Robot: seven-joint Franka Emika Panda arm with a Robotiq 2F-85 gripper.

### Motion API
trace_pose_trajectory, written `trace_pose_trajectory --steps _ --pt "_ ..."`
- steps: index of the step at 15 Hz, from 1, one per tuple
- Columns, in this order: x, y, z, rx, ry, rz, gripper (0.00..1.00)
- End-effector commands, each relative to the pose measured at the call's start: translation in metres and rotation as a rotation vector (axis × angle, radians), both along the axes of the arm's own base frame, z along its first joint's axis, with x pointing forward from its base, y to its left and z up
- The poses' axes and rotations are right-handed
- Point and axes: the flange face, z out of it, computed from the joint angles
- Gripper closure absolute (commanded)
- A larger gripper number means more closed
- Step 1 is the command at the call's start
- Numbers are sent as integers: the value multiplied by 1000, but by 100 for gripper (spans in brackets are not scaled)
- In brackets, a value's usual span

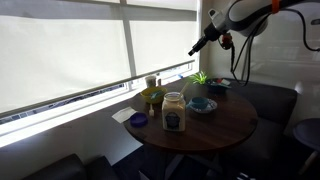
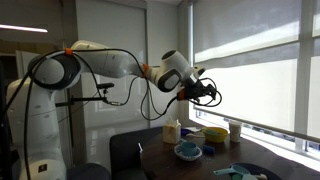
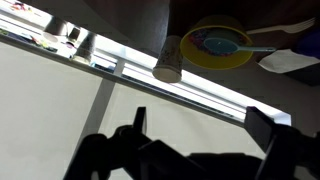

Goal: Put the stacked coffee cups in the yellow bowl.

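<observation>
Wrist view, stacked coffee cups point(image 3: 168, 62) far beyond jaws

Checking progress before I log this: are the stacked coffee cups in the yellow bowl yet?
Out. The stacked coffee cups stand upright on the table beside the yellow bowl; the hand hangs high above, empty.

Your table point(image 1: 225, 125) looks like dark wood, smooth and polished enough to catch the window light. The jar point(image 1: 174, 114) on it is clear glass with no lid. The stacked coffee cups point(image 1: 152, 82) look like matt tan paper. The roller blind point(image 1: 70, 50) is matt white fabric. The arm point(image 2: 105, 60) wears smooth, glossy white shells.
</observation>
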Motion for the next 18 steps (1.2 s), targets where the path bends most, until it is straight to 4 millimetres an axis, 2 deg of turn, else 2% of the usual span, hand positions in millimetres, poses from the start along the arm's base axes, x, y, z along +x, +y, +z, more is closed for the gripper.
trace_pose_trajectory --steps 1,3,7,12,18 --pt "22 3 -4 61 -31 -61 0" --pt "55 12 -2 62 -37 -50 0" --pt "100 21 -12 40 39 -45 0" --pt "146 -3 -32 99 133 -95 0" --pt "183 -41 -47 128 158 -205 0"
